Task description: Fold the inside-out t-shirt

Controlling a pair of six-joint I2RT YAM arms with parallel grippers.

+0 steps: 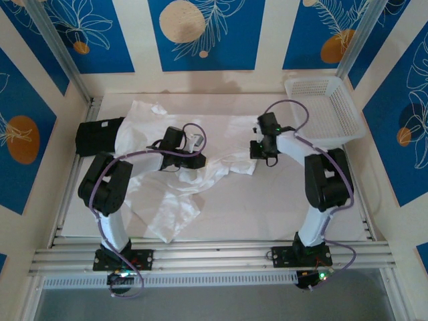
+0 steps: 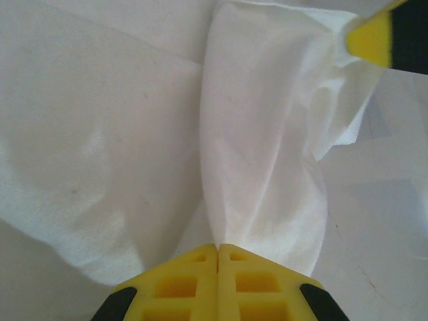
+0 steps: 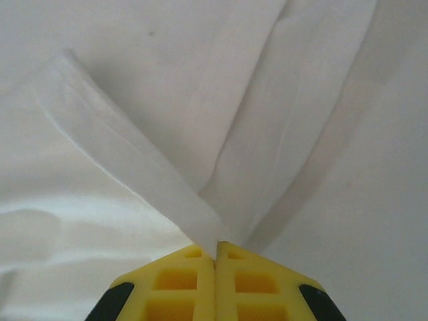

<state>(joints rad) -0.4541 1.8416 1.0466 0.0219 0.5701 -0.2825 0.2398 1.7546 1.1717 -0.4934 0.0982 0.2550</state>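
shirt pinched at two spots

the white t-shirt [image 1: 167, 197] lies rumpled over the left and middle of the table [image 1: 267, 214]. the right gripper [image 3: 215, 249] is clamped on a hemmed edge right at its tips, with more shirt spread out beneath. the left gripper [image 2: 217, 249] is closed tight on a bunched fold, and that fold runs away from it to the right gripper's yellow finger at the far end. a black garment [image 1: 97, 137] sits at the left edge, touching the shirt. a white basket [image 1: 328, 107] is in the far right corner.
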